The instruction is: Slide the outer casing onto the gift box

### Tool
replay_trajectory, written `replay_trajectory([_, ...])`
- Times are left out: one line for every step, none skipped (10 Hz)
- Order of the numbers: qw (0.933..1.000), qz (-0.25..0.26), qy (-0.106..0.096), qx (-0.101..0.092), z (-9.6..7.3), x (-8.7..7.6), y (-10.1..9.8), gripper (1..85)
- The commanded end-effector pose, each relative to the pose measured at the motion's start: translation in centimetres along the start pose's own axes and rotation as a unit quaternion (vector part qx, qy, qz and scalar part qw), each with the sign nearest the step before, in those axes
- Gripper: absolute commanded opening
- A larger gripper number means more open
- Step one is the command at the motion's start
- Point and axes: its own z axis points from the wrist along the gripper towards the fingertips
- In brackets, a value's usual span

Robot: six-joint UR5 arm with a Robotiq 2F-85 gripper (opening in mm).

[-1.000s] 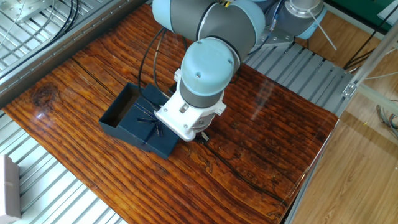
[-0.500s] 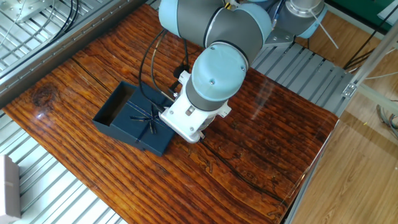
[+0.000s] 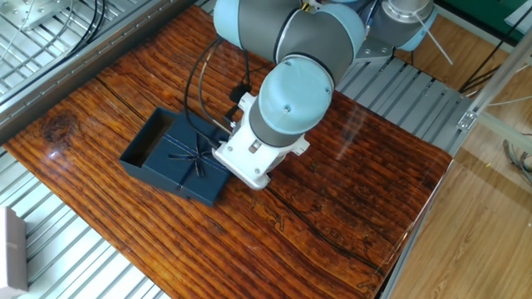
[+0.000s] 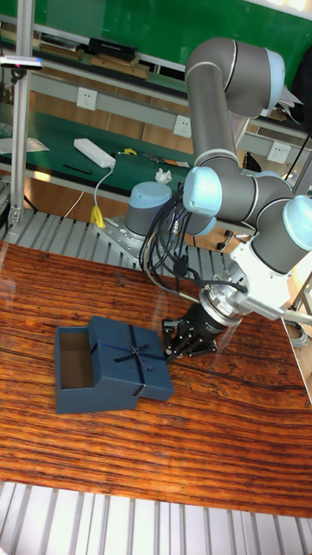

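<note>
The outer casing (image 3: 189,162) (image 4: 130,355), a navy sleeve with a thin ribbon cross and bow on top, lies on the wooden table and covers most of the gift box. Only the left end of the gift box (image 3: 137,143) (image 4: 71,401) still sticks out of it, open side up with brown lining showing. In the tall fixed view my gripper (image 4: 172,345) points down-left with its black fingers against the casing's right edge, close together and holding nothing. The fixed view hides the fingers under the arm's wrist (image 3: 278,108).
Ribbed metal panels (image 3: 75,257) border the wooden table (image 3: 332,208), whose right edge runs by a metal frame. Black cables (image 3: 198,79) hang from the arm above the casing. The arm's base (image 4: 147,208) stands at the table's far side. A pale block (image 3: 12,249) lies at lower left.
The gripper has moved left, pushing the casing and the gift box along together. About as much of the open box shows as before, and both have shifted slightly left on the table.
</note>
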Motion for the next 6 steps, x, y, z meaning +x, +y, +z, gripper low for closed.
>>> replay_trajectory([0.9998, -0.001, -0.001, 0.019, 0.2, -0.2, -0.9, 1.0])
replay_trajectory([0.9996, -0.002, -0.002, 0.028, 0.2, -0.3, -1.4, 1.0])
replay_trajectory([0.9994, -0.005, -0.002, 0.033, 0.1, -0.3, -1.7, 1.0])
replay_trajectory([0.9986, -0.013, -0.004, 0.051, 0.0, -0.4, -2.7, 1.0])
replay_trajectory([0.9967, -0.024, -0.009, 0.077, -0.2, -0.6, -4.1, 1.0])
replay_trajectory([0.9957, -0.028, -0.012, 0.088, -0.2, -0.8, -4.6, 1.0])
